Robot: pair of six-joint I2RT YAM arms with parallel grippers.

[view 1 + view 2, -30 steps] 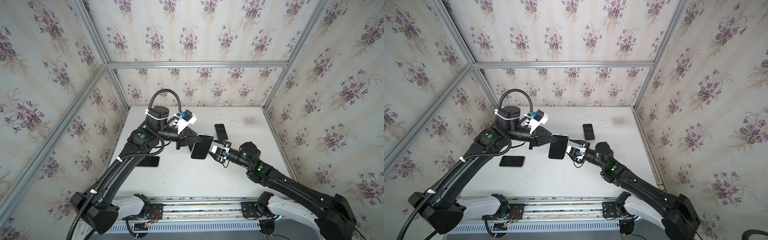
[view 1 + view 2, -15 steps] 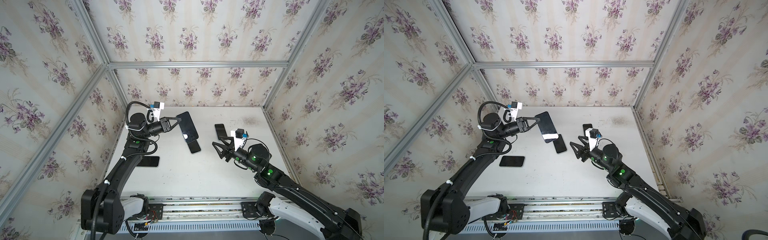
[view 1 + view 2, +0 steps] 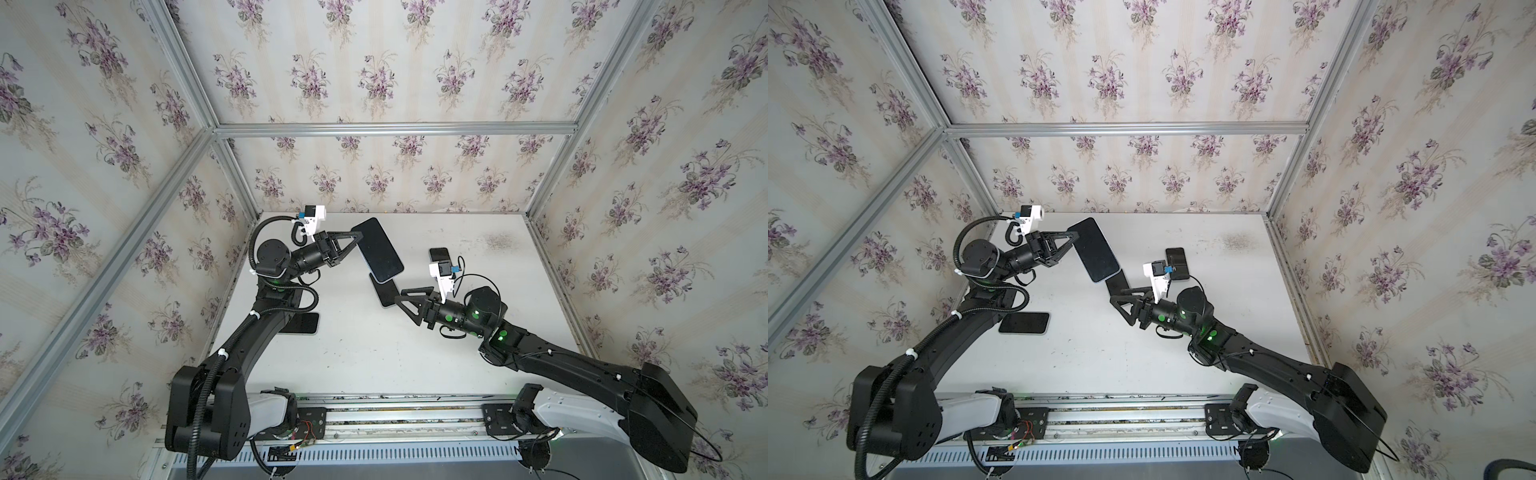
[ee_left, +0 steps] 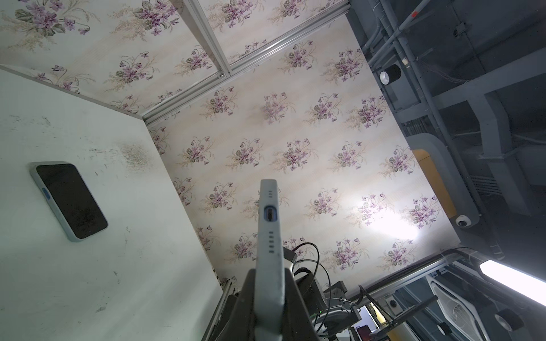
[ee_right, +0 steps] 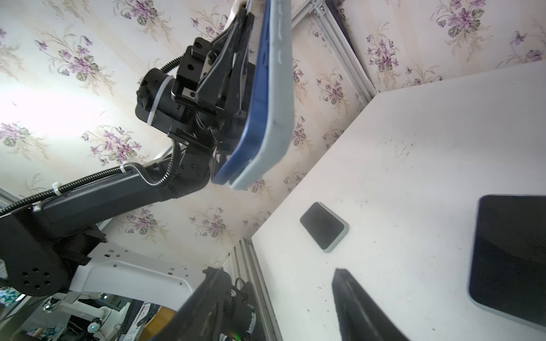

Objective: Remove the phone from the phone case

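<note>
Pinching the phone case (image 4: pixel 269 236) with the left gripper (image 3: pixel 360 237), jaws clamped on one edge, high over the bench (image 3: pixel 374 353); phone (image 3: pixel 379 249) seemingly not yet out. Hovering high with the right gripper (image 3: pixel 405 309), jaws spread, empty. Risk: prying against that thin pinch, twisting it loose, dropping it.

The front middle of the worktop (image 3: pixel 374 357) lies bare between the two arms, with room to pass. Further back the phone case (image 3: pixel 380 249), clamped in the left tool (image 3: pixel 360 237), hangs above a dark phone (image 3: pixel 384 293). The right tool (image 3: pixel 405 311), jaws apart, stands just beside that one. A left phone (image 3: pixel 301 323) and a back phone (image 3: pixel 439 252) lie flat too.
</note>
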